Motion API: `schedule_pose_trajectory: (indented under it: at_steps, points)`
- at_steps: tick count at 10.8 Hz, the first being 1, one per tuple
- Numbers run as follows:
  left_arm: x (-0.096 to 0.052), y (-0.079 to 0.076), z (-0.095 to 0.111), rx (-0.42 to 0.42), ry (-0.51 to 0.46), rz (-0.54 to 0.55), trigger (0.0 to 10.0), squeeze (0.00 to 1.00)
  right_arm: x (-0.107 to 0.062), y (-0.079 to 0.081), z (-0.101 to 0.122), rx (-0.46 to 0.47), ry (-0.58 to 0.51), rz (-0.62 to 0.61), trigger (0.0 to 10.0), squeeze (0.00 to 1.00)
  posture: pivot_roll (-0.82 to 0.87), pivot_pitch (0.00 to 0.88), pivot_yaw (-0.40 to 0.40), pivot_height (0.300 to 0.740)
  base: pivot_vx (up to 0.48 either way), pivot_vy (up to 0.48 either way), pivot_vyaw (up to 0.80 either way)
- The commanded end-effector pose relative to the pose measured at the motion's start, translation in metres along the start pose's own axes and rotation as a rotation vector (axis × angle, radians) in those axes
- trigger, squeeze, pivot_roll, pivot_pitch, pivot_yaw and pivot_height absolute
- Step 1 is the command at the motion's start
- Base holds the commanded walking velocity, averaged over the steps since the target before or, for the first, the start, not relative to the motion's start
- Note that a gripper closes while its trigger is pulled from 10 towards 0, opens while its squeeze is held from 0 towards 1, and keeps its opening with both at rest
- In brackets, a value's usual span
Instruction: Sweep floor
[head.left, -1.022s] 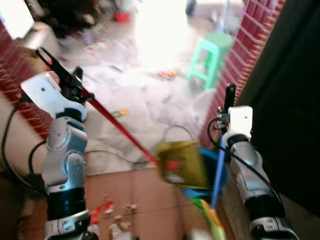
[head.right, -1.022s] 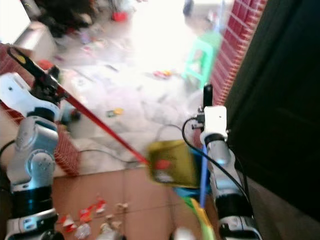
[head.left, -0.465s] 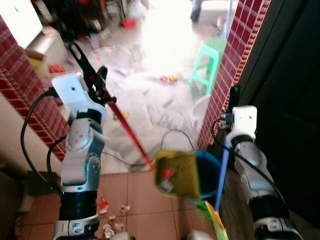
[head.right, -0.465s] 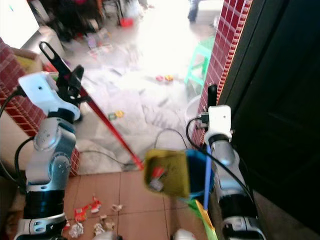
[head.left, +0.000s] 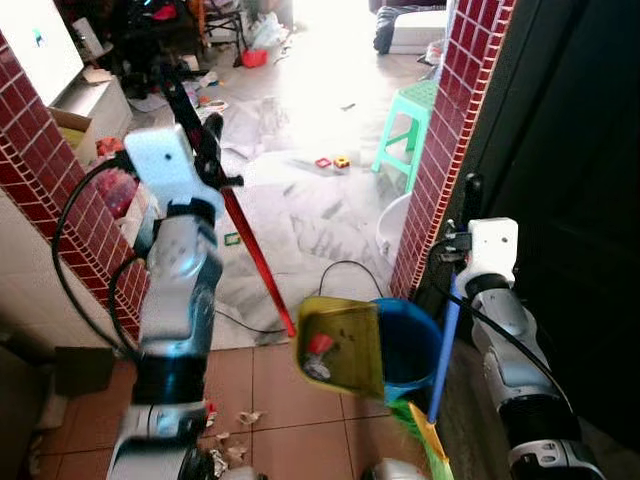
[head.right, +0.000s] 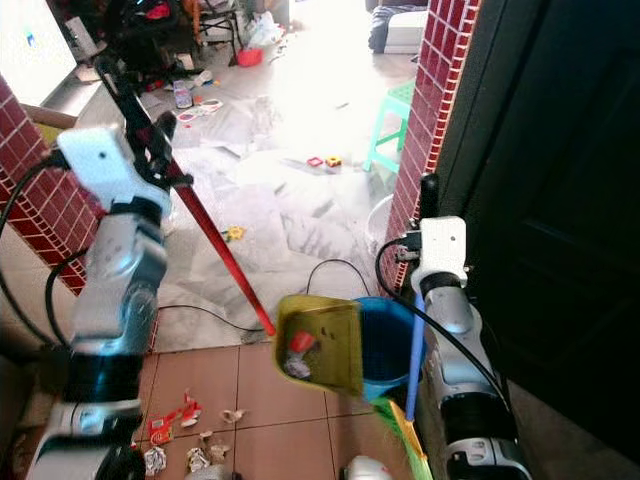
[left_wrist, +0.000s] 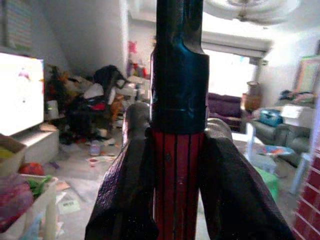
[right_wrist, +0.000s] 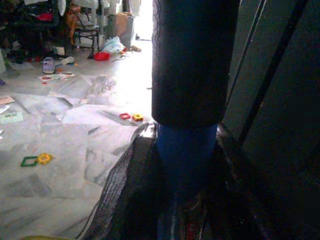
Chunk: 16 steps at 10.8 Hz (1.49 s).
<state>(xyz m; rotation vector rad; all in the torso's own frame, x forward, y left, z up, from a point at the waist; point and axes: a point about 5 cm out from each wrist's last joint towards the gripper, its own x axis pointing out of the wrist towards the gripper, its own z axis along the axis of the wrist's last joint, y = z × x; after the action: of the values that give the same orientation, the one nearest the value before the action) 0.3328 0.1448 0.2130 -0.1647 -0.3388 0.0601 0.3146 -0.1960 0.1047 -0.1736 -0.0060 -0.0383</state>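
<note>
While the left gripper (head.left: 205, 150) is clenched around the red handle (head.left: 255, 262) of the dustpan (head.left: 340, 345), its two black fingers (left_wrist: 125, 200) pressing the shaft from both sides just below a black grip section, the yellow pan hangs tilted at the handle's near end, just left of the blue bucket (head.left: 408, 345) and above the tiled floor (head.left: 270, 400). Red and white scraps (head.right: 296, 352) lie inside the pan. The right gripper (head.left: 468, 205) is raised beside the brick pillar (head.left: 450, 130) on the right and grasps the blue handle of the broom (head.left: 445, 345), fingers closed on either side of it under its black upper part; the broom's green and yellow head (head.left: 425, 440) sits near the bucket's near side. Litter (head.right: 185, 440) lies on the near floor by the robot's left arm. Farther off, a green stool (head.left: 405, 125) stands on the marbled floor, with small toys (head.left: 332, 162) near it. No readable writing or brand can be made out.
</note>
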Motion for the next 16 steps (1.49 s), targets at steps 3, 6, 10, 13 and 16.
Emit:
schedule_pose_trajectory:
  at_steps: [3,6,10,13,16]
  points:
    - [0.006,0.001,0.015,0.007,-0.09,0.003,10.0,0.0,0.003,-0.004,0.014,-0.009,-0.063,-0.008,10.0,0.0,-0.08,0.0,0.056,0.74,0.0,0.0,-0.15]
    - [0.012,0.015,0.021,0.029,-0.134,0.131,10.0,0.0,0.001,-0.002,0.013,-0.016,-0.063,0.002,10.0,0.0,-0.08,0.0,0.051,0.74,0.0,0.0,-0.15]
    - [0.037,0.006,0.031,0.007,-0.167,0.266,10.0,0.0,0.0,-0.001,0.014,-0.017,-0.063,0.006,10.0,0.0,-0.1,0.0,0.055,0.74,0.0,0.0,0.0]
    - [0.046,-0.045,0.03,0.035,-0.209,0.118,10.0,0.0,-0.003,0.002,0.014,-0.01,-0.069,-0.004,10.0,0.0,-0.13,0.0,0.078,0.74,0.0,0.0,0.0]
    - [0.04,-0.083,0.016,0.07,-0.213,-0.015,10.0,0.0,-0.008,0.002,0.012,-0.004,-0.067,-0.02,10.0,0.0,-0.14,0.0,0.101,0.74,0.0,0.0,0.0]
